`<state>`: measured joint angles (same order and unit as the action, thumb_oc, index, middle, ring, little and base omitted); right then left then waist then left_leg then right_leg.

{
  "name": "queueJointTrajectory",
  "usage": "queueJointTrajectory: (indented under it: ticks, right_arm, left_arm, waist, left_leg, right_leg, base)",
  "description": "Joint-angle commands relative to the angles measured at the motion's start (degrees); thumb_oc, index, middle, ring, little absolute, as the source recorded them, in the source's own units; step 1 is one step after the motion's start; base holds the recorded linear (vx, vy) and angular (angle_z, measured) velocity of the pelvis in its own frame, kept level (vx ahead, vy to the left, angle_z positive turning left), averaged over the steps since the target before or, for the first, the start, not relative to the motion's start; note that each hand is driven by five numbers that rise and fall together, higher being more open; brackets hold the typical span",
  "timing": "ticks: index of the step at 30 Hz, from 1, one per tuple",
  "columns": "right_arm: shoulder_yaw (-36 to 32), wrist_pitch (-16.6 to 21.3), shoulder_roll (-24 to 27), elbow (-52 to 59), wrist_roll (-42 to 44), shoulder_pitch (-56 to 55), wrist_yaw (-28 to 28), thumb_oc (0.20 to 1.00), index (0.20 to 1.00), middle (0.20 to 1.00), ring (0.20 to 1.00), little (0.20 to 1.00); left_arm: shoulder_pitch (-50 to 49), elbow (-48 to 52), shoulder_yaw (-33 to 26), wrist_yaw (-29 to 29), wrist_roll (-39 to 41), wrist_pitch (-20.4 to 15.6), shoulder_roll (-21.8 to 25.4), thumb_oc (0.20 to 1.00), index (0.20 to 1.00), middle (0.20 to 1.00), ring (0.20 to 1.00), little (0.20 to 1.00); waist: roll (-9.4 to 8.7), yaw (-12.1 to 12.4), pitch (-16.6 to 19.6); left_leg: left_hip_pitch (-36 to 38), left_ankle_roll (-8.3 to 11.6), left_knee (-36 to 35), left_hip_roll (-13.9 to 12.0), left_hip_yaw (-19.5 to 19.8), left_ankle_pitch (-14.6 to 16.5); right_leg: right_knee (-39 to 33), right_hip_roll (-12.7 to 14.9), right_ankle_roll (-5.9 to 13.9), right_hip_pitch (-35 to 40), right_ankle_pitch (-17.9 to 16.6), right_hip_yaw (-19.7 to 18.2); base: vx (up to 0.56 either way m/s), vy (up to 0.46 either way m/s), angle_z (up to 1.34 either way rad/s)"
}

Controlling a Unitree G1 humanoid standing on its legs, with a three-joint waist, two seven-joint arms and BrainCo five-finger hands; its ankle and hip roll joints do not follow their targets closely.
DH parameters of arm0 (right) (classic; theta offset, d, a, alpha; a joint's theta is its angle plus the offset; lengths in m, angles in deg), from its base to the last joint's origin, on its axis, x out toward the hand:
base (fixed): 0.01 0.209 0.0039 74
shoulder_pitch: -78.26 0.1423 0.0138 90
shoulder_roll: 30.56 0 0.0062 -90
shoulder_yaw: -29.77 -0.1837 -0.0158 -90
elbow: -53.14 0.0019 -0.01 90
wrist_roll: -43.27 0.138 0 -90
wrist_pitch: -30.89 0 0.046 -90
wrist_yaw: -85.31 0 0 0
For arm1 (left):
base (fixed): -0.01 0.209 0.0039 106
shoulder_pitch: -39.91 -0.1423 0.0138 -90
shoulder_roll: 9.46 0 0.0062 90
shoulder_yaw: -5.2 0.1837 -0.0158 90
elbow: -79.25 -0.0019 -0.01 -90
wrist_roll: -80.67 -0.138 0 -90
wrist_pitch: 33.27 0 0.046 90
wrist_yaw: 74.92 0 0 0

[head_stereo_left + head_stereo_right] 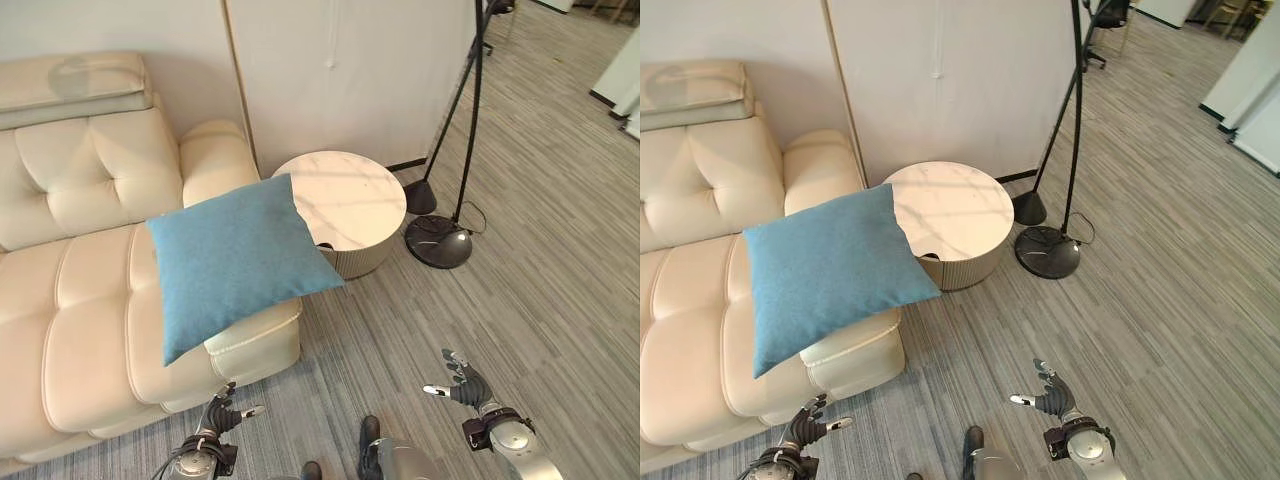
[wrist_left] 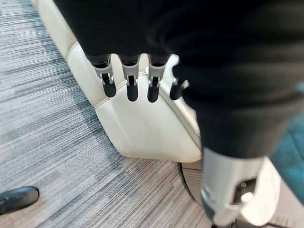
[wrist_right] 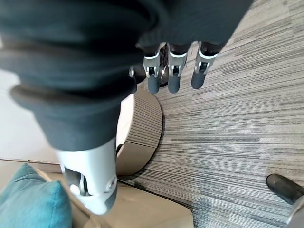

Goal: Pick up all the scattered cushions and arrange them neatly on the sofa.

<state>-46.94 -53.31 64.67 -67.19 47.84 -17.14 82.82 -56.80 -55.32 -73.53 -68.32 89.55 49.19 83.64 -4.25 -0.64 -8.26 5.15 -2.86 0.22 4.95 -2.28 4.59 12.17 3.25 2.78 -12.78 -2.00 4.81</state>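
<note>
The blue cushion (image 1: 235, 262) lies on the sofa (image 1: 90, 330) seat, its corner overhanging the right edge at 4 o'clock, toward the round table (image 1: 345, 205). Left hand (image 1: 222, 414) and right hand (image 1: 462, 382) hang low, fingers relaxed and spread, empty. Risk: the overhang may let the cushion slide off. No writing is legible.

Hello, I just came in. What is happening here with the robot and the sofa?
The robot stands before a cream sofa. A blue cushion lies on the seat at the sofa's end, one corner hanging past the edge toward a round marble-topped table. Both hands are low, open and hold nothing: the left hand near the sofa's front, the right hand over the grey floor.
</note>
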Motion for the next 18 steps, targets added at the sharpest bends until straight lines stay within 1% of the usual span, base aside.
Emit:
queueJointTrajectory:
  ticks: [1,2,3,4,6,7,8,9,10,11,12,13,14,15,16,17,18]
  right_arm:
    - [0.75,1.91,1.24,3.38,0.67,0.17,-1.05,1.0,1.0,1.0,1.0,1.0]
    - [0.83,1.99,1.42,3.27,0.64,0.18,-1.01,1.0,1.0,1.0,1.0,1.0]
    - [0.83,1.99,1.42,3.27,0.64,0.18,-1.01,1.0,1.0,1.0,1.0,1.0]
    - [0.64,2.06,1.48,3.22,0.74,-0.24,-0.98,1.0,1.0,1.0,1.0,1.0]
    - [0.46,1.99,1.79,3.51,0.93,-0.67,-0.79,1.0,1.0,1.0,1.0,1.0]
    - [0.91,1.96,2.32,3.14,0.94,-0.33,-0.67,1.0,1.0,1.0,1.0,1.0]
    - [1.12,1.84,2.49,2.77,0.76,-0.23,-0.56,1.0,1.0,1.0,1.0,1.0]
    - [1.13,1.85,2.49,2.76,0.76,-0.21,-0.56,1.0,1.0,1.0,1.0,1.0]
    - [1.36,1.6,2.92,2.59,0.01,-0.27,-0.32,1.0,1.0,1.0,1.0,1.0]
    - [1.36,1.6,2.92,2.6,0.0,-0.29,-0.32,1.0,1.0,1.0,1.0,1.0]
    - [1.15,1.67,3.2,2.81,-0.07,-0.33,-0.62,1.0,1.0,1.0,1.0,1.0]
    - [0.85,1.6,3.18,2.68,0.13,-0.61,-0.75,1.0,1.0,1.0,1.0,1.0]
    - [0.61,1.51,3.24,2.49,0.17,-0.78,-0.85,1.0,1.0,1.0,1.0,1.0]
    - [0.61,1.51,3.24,2.5,0.17,-0.79,-0.84,1.0,1.0,1.0,1.0,1.0]
    - [0.09,1.28,3.55,1.97,-0.24,-1.13,-0.72,1.0,1.0,1.0,1.0,1.0]
    - [0.28,1.15,3.69,1.84,-0.96,-0.71,-0.64,1.0,1.0,1.0,1.0,1.0]
    - [0.48,1.0,3.69,1.57,-1.14,-0.19,-0.7,1.0,1.0,1.0,1.0,1.0]
  left_arm:
    - [2.49,0.7,-0.6,0.25,-0.22,-2.45,0.18,1.0,1.0,1.0,1.0,1.0]
    - [2.61,0.49,-0.46,0.17,-0.35,-2.47,0.16,1.0,1.0,1.0,1.0,1.0]
    - [2.61,0.49,-0.46,0.17,-0.35,-2.47,0.16,1.0,1.0,1.0,1.0,1.0]
    - [2.52,0.56,-0.35,0.05,-0.31,-2.47,0.04,1.0,1.0,1.0,1.0,1.0]
    - [2.3,1.2,-0.44,-0.07,-0.33,-2.42,0.14,1.0,1.0,1.0,1.0,1.0]
    - [2.24,1.18,-0.52,-0.26,-0.02,-2.32,0.11,1.0,1.0,1.0,1.0,1.0]
    - [2.15,1.1,-0.46,-0.33,0.25,-2.32,-0.08,1.0,1.0,1.0,1.0,1.0]
    - [2.15,1.1,-0.46,-0.33,0.25,-2.33,-0.08,1.0,1.0,1.0,1.0,1.0]
    - [1.71,1.14,-0.65,-0.55,0.15,-2.17,-0.31,1.0,1.0,1.0,1.0,1.0]
    - [1.68,1.16,-0.64,-0.55,0.14,-2.16,-0.31,1.0,1.0,1.0,1.0,1.0]
    - [1.65,1.22,-0.35,-0.32,-0.09,-2.12,-0.18,1.0,1.0,1.0,1.0,1.0]
    - [1.7,1.37,-0.21,-0.11,-0.02,-2.12,-0.16,1.0,1.0,1.0,1.0,1.0]
    - [1.83,1.41,-0.08,-0.03,0.09,-2.02,-0.14,1.0,1.0,1.0,1.0,1.0]
    - [1.83,1.41,-0.06,-0.02,0.1,-2.02,-0.14,1.0,1.0,1.0,1.0,1.0]
    - [1.72,1.82,-0.17,0.06,0.62,-2.13,-0.18,1.0,1.0,1.0,1.0,1.0]
    - [1.37,2.7,-0.16,-0.11,0.97,-2.18,-0.12,1.0,1.0,1.0,1.0,1.0]
    - [1.46,2.7,-0.13,-0.05,1.05,-2.3,-0.04,1.0,1.0,1.0,1.0,1.0]
  waist:
    - [0.61,-0.66,-1.31]
    - [0.57,-0.65,-1.27]
    - [0.57,-0.65,-1.27]
    - [0.46,-0.88,-1.15]
    - [0.26,-1.37,-1.31]
    - [0.33,-1.31,-1.61]
    - [0.26,-1.44,-1.71]
    - [0.29,-1.39,-1.76]
    - [0.14,-1.26,-1.43]
    - [0.1,-1.15,-1.55]
    - [0.11,-0.92,-1.36]
    - [0.16,-0.93,-1.24]
    - [0.15,-1.02,-1.13]
    - [0.13,-1.06,-1.13]
    - [0.75,-1.09,-0.53]
    - [1.29,-0.91,-0.4]
    - [0.96,-0.81,-0.66]
  left_leg:
    - [-5.54,3.24,7.27,-0.23,-0.03,1.91]
    - [-5.99,4.0,8.06,-0.63,-0.41,1.72]
    - [-5.99,4.0,8.06,-0.63,-0.41,1.72]
    - [-6.44,5.02,9.1,-1.64,-1.54,1.38]
    - [-7.76,6.26,13.59,-4.2,-4.79,0.65]
    - [-8.85,6.89,17.55,-6.2,-7.25,-0.4]
    - [-9.21,7.06,18.25,-7.97,-9.29,-0.95]
    - [-9.23,7.09,18.39,-8.04,-9.32,-0.87]
    - [-8.99,6.61,13.98,-11.54,-12.32,-0.5]
    - [-8.73,6.6,13.85,-11.49,-12.44,-0.5]
    - [-9.74,7.56,9.08,-14.34,-11.84,-3.05]
    - [-10.68,8.54,6.29,-16.53,-11.97,-6.13]
    - [-11.1,9.07,4.4,-17.58,-11.94,-7.87]
    - [-11.0,9.09,4.18,-17.53,-11.91,-8.01]
    - [-10.06,9.94,0.94,-18.59,-12.58,-8.94]
    - [-9.95,9.89,1.67,-17.55,-10.68,-8.2]
    - [-9.67,9.7,2.56,-16.66,-10.0,-7.33]
  right_leg:
    - [-4.02,-0.12,4.55,6.89,3.91,-0.86]
    - [-4.9,-0.07,4.21,7.66,4.05,-0.31]
    - [-4.9,-0.07,4.21,7.66,4.05,-0.31]
    - [-5.7,0.22,3.89,8.43,4.17,0.73]
    - [-6.82,0.81,3.34,9.78,4.37,2.51]
    - [-7.01,0.8,2.54,10.8,4.89,3.41]
    - [-7.04,1.12,2.42,11.31,5.36,4.03]
    - [-7.02,1.06,2.4,11.33,5.37,3.99]
    - [-7.54,1.87,2.83,12.47,6.52,4.87]
    - [-7.52,1.92,2.86,12.61,6.57,4.77]
    - [-7.24,2.43,3.27,12.75,7.3,5.26]
    - [-7.21,2.8,3.64,13.15,7.81,5.81]
    - [-7.35,2.97,3.86,13.55,8.08,6.13]
    - [-7.36,2.98,3.85,13.59,8.1,6.18]
    - [-7.34,3.91,4.8,14.23,8.2,6.5]
    - [-6.4,4.89,5.36,13.88,7.6,6.0]
    - [-5.75,5.62,5.76,13.46,6.96,5.23]
  base:
    - [0.08,-0.179,-0.01]
    - [0.06,-0.147,0.06]
    - [0.04,-0.084,0.24]
    - [0.04,-0.089,0.34]
    - [0.05,-0.129,0.46]
    - [0.06,-0.079,0.48]
    - [0.05,-0.043,0.42]
    - [0.09,0.073,0.12]
    - [0.07,0.073,0.06]
    - [0.15,0.165,0.06]
    - [0.13,0.163,-0.12]
    - [0.17,0.206,0.03]
    - [0.09,0.113,0.04]
    - [0.14,0.249,0.3]
    - [0.17,0.414,0.18]
    - [0.19,0.521,0.0]
    - [0.09,0.315,-0.26]
